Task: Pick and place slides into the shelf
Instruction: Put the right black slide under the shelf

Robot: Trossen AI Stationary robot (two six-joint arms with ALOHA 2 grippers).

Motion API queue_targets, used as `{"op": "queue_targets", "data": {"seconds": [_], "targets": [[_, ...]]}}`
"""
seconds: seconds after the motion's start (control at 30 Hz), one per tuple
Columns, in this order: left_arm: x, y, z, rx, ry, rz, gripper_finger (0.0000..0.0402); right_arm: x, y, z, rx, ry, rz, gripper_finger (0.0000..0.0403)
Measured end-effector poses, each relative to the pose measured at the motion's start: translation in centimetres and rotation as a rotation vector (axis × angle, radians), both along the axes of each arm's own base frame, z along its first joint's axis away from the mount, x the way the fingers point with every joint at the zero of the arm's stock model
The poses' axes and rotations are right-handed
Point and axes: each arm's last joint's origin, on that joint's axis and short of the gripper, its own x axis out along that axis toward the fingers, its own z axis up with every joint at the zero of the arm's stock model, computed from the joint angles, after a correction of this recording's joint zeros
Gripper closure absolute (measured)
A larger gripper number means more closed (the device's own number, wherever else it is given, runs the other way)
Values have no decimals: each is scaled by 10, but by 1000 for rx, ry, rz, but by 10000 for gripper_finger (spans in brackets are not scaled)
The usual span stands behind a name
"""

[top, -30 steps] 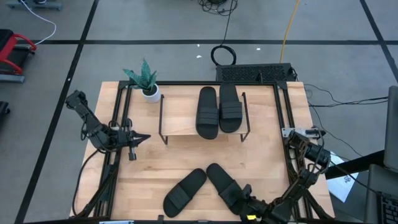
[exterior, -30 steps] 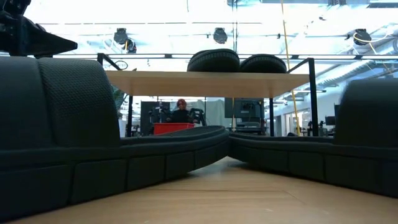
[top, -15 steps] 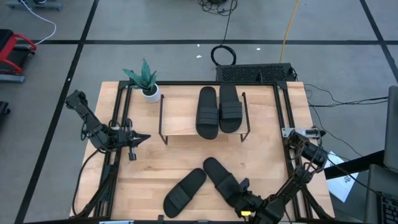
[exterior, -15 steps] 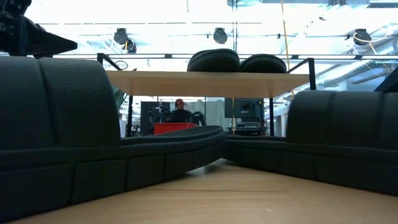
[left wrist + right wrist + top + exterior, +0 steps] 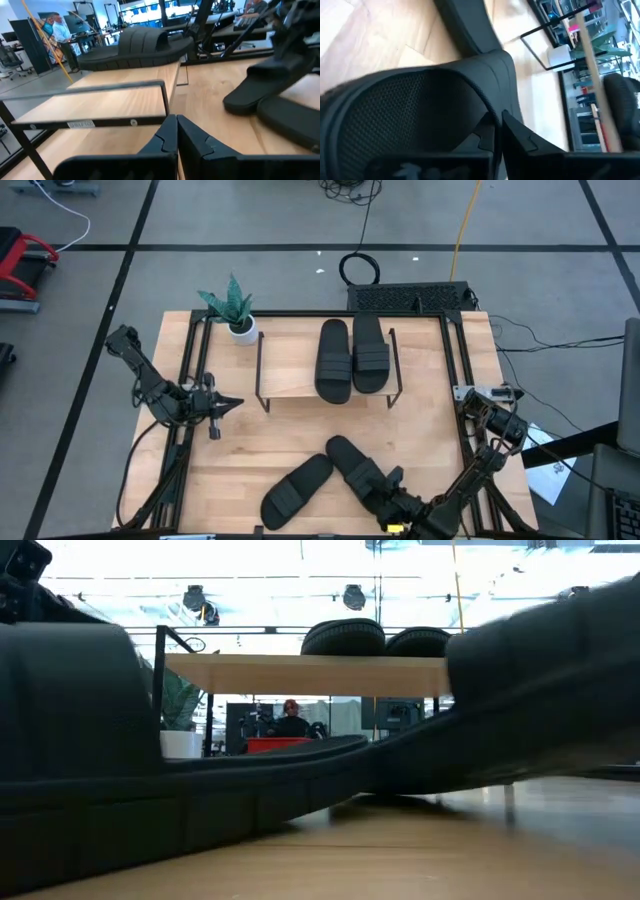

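Observation:
Two black slides lie on the table near its front edge. The left one (image 5: 295, 490) lies flat. The right one (image 5: 350, 465) has my right gripper (image 5: 386, 492) shut on it at its near end. Two more slides (image 5: 334, 360) (image 5: 370, 352) rest side by side on the top board of the shelf (image 5: 290, 370), which stands at the table's far middle. My left gripper (image 5: 232, 403) hovers shut and holds nothing, left of the shelf's near corner. My right gripper pinches the strap of the right slide at its edge (image 5: 493, 107), which runs down between the two fingers. The strap's mesh inner side (image 5: 410, 115) faces the wrist camera. The fingers come slanting from the table's near right. The slide is tilted, its strap end (image 5: 545, 660) raised and its far end (image 5: 400, 775) low by the table.
A small potted plant (image 5: 233, 308) stands at the far left corner beside the shelf. Black frame rails (image 5: 190, 430) run along the table's left and right edges. Bare wood lies between the shelf and the two near slides. People show in the room beyond the table.
My right gripper has shut on the right slide's strap. The slide first slid a little toward the table's far left. Its strap end then rose off the table, so it now stands tilted. The left slide beside it has shifted slightly.

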Motion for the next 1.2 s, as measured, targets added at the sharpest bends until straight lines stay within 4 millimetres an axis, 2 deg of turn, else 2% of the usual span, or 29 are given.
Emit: {"op": "queue_targets", "data": {"seconds": [0.2, 0.43, 0.6, 0.97, 1.2], "targets": [[0, -1, -5, 1, 0, 1, 395, -4, 4, 27, -35, -6, -34, 400], [0, -1, -5, 8, 1, 0, 397, -4, -12, 42, -91, 12, -133, 401], [0, -1, -5, 8, 1, 0, 398, 1, -24, 44, -102, 13, -198, 402], [0, 0, -5, 21, 3, -1, 400, 25, -46, 46, -98, -63, -294, 402], [0, -1, -5, 32, 5, -2, 393, 33, -58, 47, -117, -43, -337, 402]]}}
